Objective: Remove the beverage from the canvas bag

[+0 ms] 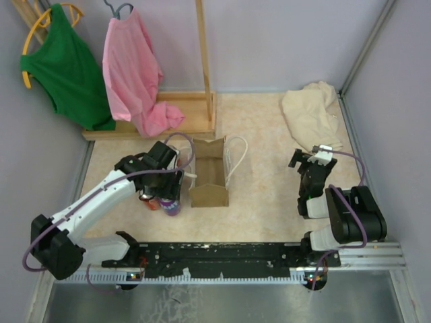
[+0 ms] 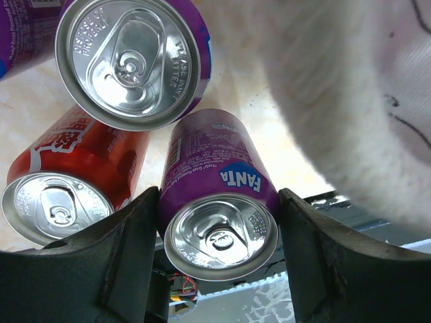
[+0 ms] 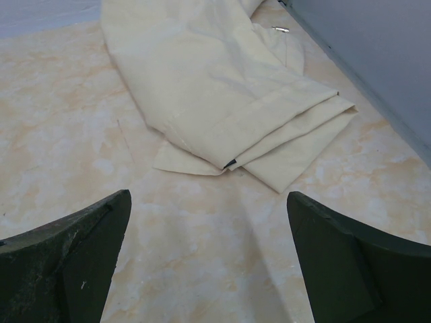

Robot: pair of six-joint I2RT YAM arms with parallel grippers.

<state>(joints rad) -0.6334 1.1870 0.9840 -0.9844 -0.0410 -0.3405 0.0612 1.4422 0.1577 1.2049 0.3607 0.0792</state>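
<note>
Purple Fanta can (image 2: 222, 182), upright, clamped in the left gripper (image 2: 217, 232) just left of the brown canvas bag (image 1: 209, 190); right gripper (image 3: 209, 202) apart.

Three cans with tops showing near left, one purple Fanta can (image 2: 219, 202), one other purple can (image 2: 131, 64), one red can (image 2: 74, 168), plus one canvas bag (image 1: 209, 178) in the middle, one green shirt (image 1: 67, 67) and one pink shirt (image 1: 135, 74) far left, one cream cloth (image 1: 311, 114) far right.

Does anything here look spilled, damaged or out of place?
No spill or damage shows. The cream cloth lies crumpled in the far right corner, and the pink shirt sags onto the wooden rack base.
</note>
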